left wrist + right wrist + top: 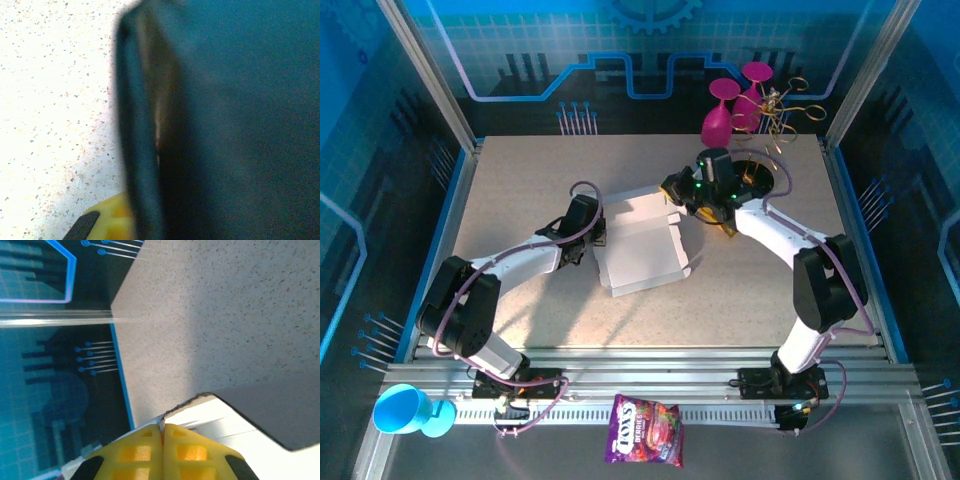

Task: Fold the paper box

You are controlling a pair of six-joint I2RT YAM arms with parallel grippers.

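The right gripper point(162, 429) pinches a flap edge of the paper box point(642, 250), which lies mid-way across the table point(520, 200). The left gripper point(592, 238) is closed, seemingly on the box's left wall. Good practice is to swing the flap slowly about its crease while the left side anchors.

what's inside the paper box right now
Bare white cardboard floor; nothing visible in the paper box. Its far right corner is covered by the right gripper, so that spot can't be checked.
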